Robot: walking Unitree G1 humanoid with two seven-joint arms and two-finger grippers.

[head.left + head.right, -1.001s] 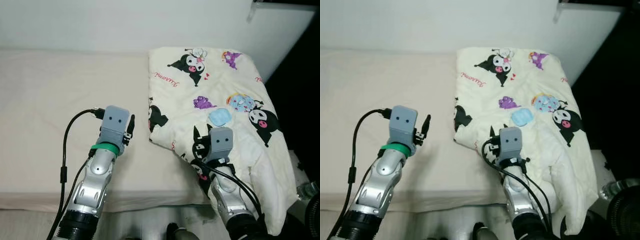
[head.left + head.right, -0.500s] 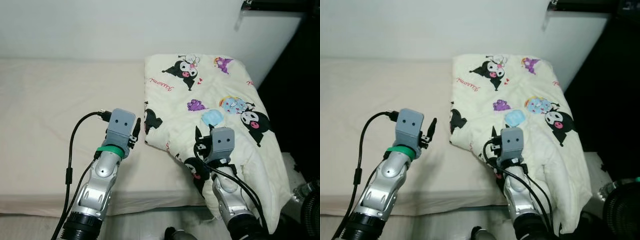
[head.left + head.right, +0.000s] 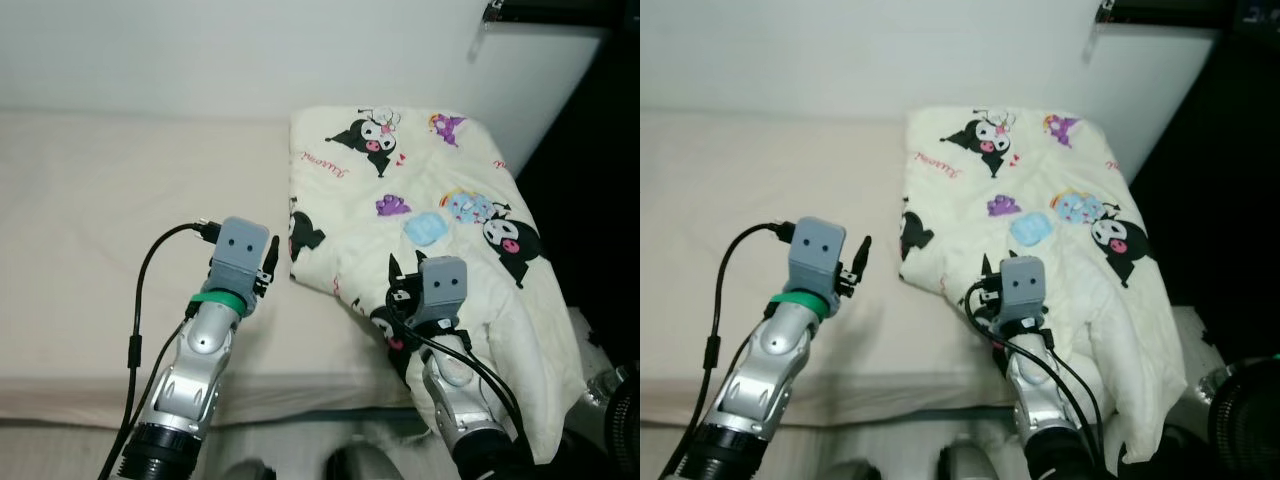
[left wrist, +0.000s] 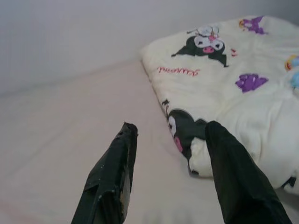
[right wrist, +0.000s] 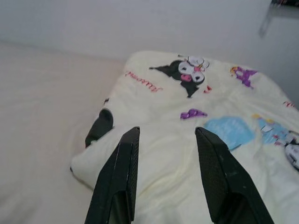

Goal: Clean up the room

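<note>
A cream quilt (image 3: pixel 430 180) printed with black cartoon figures lies folded on the right part of the bed (image 3: pixel 100 200), its near right side hanging over the edge. My left gripper (image 4: pixel 170 133) is open above the bare sheet, just left of the quilt's near left corner (image 4: pixel 198 158). Open too, my right gripper (image 5: pixel 166 135) hovers over the quilt's near part with nothing between its fingers.
The beige sheet stretches bare to the left. A white wall (image 3: pixel 250 50) runs behind the bed. Dark space (image 3: pixel 600 150) lies to the right of the bed, with a round dark object (image 3: pixel 625 420) low at the right edge.
The camera has shifted a little; both arms hold about the same pose, both grippers still open and holding nothing.
</note>
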